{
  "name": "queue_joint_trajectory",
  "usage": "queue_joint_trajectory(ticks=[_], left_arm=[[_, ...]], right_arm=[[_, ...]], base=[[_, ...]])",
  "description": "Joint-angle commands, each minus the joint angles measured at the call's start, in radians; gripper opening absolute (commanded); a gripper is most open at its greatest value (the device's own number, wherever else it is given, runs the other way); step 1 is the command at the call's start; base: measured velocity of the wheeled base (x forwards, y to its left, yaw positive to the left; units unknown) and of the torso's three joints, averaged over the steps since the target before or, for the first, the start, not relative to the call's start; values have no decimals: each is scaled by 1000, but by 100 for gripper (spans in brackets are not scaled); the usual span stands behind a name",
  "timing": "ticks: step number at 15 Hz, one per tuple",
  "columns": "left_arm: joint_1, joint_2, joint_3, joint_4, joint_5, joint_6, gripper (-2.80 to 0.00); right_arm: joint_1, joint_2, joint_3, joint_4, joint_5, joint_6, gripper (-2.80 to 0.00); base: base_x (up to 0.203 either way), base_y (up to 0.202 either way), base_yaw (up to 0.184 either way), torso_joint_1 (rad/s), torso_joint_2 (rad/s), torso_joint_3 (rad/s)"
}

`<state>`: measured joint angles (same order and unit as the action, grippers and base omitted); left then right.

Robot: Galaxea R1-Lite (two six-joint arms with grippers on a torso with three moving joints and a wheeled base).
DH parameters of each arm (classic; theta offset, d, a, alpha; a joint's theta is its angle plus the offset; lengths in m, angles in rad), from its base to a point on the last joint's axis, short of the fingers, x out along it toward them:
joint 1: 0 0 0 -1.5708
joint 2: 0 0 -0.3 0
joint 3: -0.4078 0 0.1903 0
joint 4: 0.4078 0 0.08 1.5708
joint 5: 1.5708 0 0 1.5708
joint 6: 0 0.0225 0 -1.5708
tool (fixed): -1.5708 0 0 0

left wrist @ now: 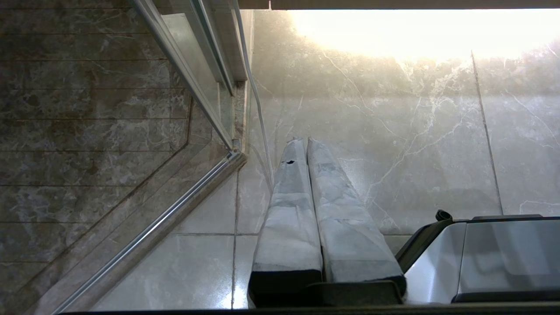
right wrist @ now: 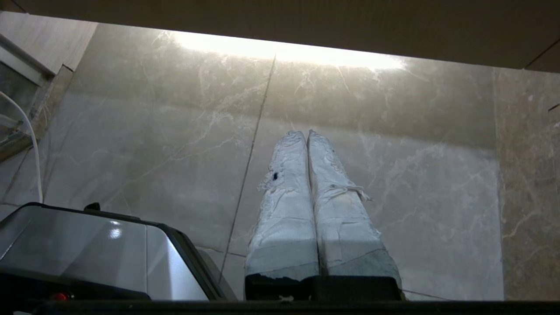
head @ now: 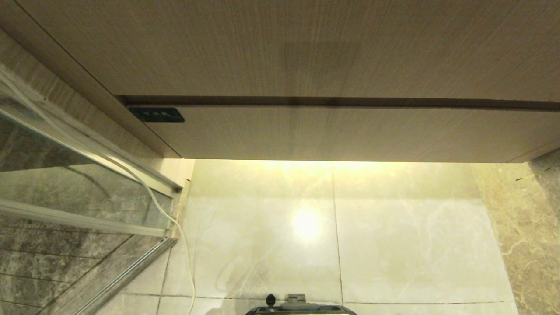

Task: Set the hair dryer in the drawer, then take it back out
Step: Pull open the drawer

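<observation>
Closed drawer above a marble floor, both hands idle.
The drawer (head: pixel 341 133) sits pushed in, its dark label (head: pixel 156 114) at the left end. No hair dryer shows in any view. Left hand (left wrist: pixel 304 141) and right hand (right wrist: pixel 305 132) hang over the floor (head: pixel 393 245), fingers pressed together, empty.

Glossy marble floor (head: pixel 393 245) (underlit), glass partition (head: pixel 65 175)

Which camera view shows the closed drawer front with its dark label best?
The head view: the drawer front spans it, closed, label at its left end. Both wrist views show only a wooden strip at one edge, above the floor.
</observation>
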<state>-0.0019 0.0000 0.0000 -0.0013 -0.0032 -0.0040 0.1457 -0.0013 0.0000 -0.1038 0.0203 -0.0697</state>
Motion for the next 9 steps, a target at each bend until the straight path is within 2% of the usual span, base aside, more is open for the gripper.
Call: queue_joint_trajectory(ticks=[1, 4, 5, 7, 9], left_arm=[[-1, 0, 0, 0, 0, -1, -280], [0, 0, 0, 0, 0, -1, -280], [0, 0, 0, 0, 0, -1, -280], [-1, 0, 0, 0, 0, -1, -280], [-1, 0, 0, 0, 0, -1, -280]], right_arm=[[1, -39, 40, -3, 5, -13, -280], [2, -39, 35, -25, 8, -50, -280], [1, -39, -5, -23, 17, -56, -280], [1, -38, -202, 25, 72, -60, -280], [-9, 16, -498, 116, 103, -60, -280]], base=[[0, 0, 0, 0, 0, 0], [0, 0, 0, 0, 0, 0], [0, 0, 0, 0, 0, 0], [0, 0, 0, 0, 0, 0], [0, 0, 0, 0, 0, 0]])
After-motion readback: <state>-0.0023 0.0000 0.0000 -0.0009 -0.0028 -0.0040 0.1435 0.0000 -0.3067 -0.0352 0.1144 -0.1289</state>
